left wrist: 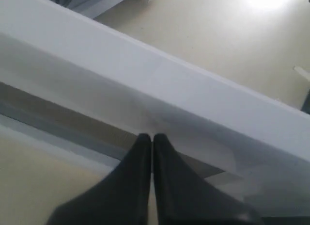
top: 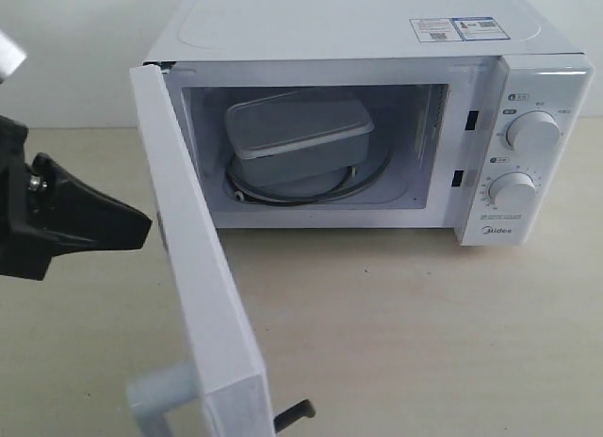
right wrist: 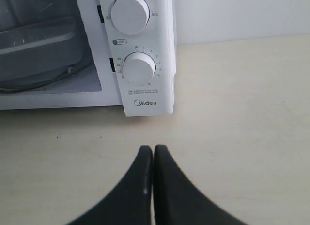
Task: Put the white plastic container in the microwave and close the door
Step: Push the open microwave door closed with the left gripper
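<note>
Fingers (left wrist: pixel 140 176) of the left hand (left wrist: pixel 152 136) are pressed flat together, nothing pinched between them. The tip is right up at the outer face of the door (top: pixel 203 267). Honestly can't tell whether it's actually touching or just a hair off. In the exterior view that arm comes in from the left edge, pointing at the door from the outside.

The right hand (right wrist: pixel 153 148) is pressed together too, empty, and hangs over the bare surface (top: pixel 424 324) in front of the control panel. Its camera looks straight at the lower dial (right wrist: pixel 139 69), with the upper dial (right wrist: pixel 130 12) above it.

The door is swung wide open, hinged on the left side of the microwave (top: pixel 358 32), with its free edge sticking out toward the exterior camera. Its bar handle (top: pixel 160 399) shows down at the bottom of that view.

The white plastic container (top: pixel 297 136) is inside the cavity, lid on, sitting at a bit of an angle on the glass turntable (top: pixel 363 178). It's clear of both hands.

A couple of stickers (top: pixel 452 28) are on the microwave's top, toward the right.
</note>
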Robot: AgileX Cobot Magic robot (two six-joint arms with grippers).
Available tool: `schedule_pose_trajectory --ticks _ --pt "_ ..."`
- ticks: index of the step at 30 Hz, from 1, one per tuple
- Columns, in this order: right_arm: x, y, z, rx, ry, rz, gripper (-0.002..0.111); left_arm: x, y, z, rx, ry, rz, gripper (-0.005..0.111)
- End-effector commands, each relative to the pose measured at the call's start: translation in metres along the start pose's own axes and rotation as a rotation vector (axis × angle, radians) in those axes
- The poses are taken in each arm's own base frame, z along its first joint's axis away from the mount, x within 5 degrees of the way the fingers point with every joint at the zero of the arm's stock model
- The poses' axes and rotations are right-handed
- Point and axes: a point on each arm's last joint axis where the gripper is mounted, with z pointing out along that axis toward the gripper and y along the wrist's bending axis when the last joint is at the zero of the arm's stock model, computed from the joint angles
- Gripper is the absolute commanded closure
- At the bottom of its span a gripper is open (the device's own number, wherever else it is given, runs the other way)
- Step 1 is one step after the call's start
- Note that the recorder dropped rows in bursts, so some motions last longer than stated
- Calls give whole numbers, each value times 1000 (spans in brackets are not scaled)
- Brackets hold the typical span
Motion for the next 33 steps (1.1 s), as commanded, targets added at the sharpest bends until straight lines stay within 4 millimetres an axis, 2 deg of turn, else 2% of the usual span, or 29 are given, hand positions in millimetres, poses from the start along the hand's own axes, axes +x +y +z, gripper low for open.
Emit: schedule_pose_trajectory --ticks 1,7,11,15,20,23,28,30,33 --pt "-1 0 0 4 -8 -6 109 -10 -3 17 40 -58 44 103" --pt "-1 0 0 4 -8 -6 109 -26 1 51 60 -106 67 103" --pt "-1 0 0 4 -8 -4 109 -46 0 61 70 -125 87 103" --pt "-1 0 0 4 -8 -4 109 -59 -3 53 56 -168 113 103" --pt "-1 0 0 4 -8 -4 109 -63 -6 41 5 -203 158 103" --pt "-1 0 0 4 -8 -4 109 -62 -11 21 -62 -207 150 103" --pt "-1 0 0 4 -8 -4 109 -41 -15 -6 -230 -279 194 103" --pt "-1 0 0 4 -12 -5 109 -39 -12 -9 -281 -315 196 103" --pt "-2 0 0 4 -21 -5 109 -36 -11 -2 -255 -262 203 103"
